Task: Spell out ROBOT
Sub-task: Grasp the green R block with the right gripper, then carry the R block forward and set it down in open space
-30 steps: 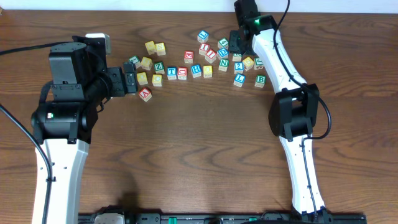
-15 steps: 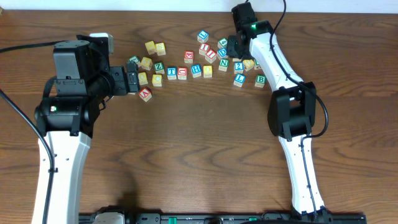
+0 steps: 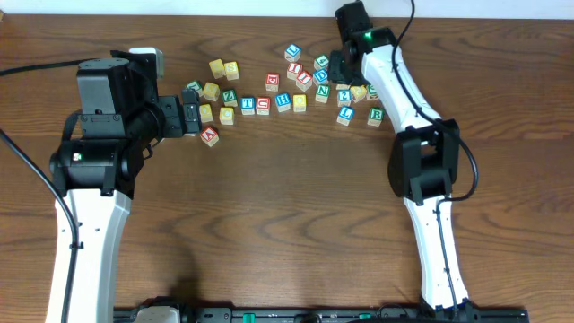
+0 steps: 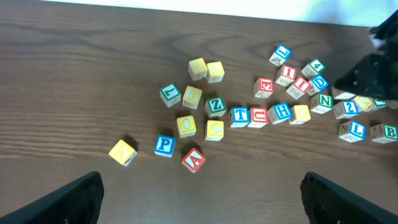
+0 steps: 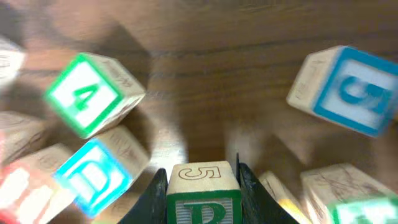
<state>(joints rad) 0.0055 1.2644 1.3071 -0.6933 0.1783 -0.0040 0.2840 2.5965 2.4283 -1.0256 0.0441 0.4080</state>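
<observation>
R block (image 5: 202, 200), clamped in the right gripper (image 5: 202, 180) amid the far-right cluster (image 3: 344, 95) after that arm's slight shift, looks secured as ROBOT's first letter, while the left gripper (image 4: 200, 193) hangs spread and empty.

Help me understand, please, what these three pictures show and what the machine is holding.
Two robot arms stand at a wooden table. One picture looks down from overhead; the other two come from a camera on each wrist, so each shows its own fingers. Wooden letter blocks lie scattered on the table. The left gripper is wide open and holds nothing. The right gripper has its fingers closed on a green R block, which has a 5 on its top face.
</observation>
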